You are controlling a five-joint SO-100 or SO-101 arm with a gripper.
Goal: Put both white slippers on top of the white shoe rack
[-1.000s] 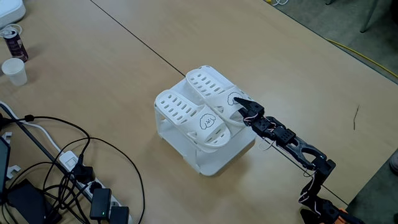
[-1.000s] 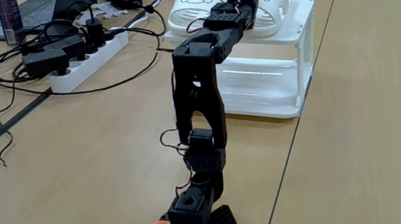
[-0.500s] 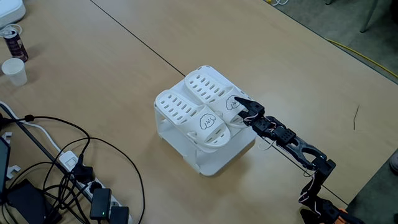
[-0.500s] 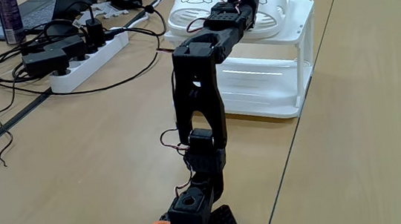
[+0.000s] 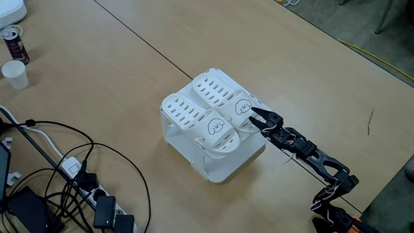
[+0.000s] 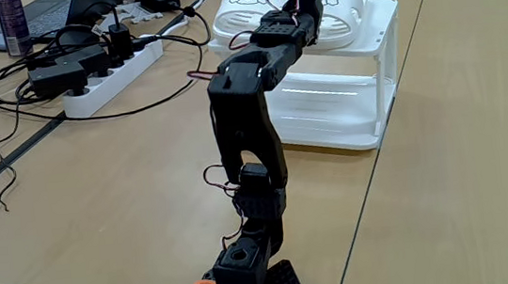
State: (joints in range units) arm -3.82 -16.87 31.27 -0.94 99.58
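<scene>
Centre of a fixed view: both white slippers side by side atop the white shoe rack, puppy faces toward the lower right. Just right of them, black jaws parted, empty, tips at the near slipper's edge. Across the light wooden desk, cables and a power strip at lower left, a paper cup at upper left.

You've got both slippers side by side on the rack, just left of the claw.
</scene>
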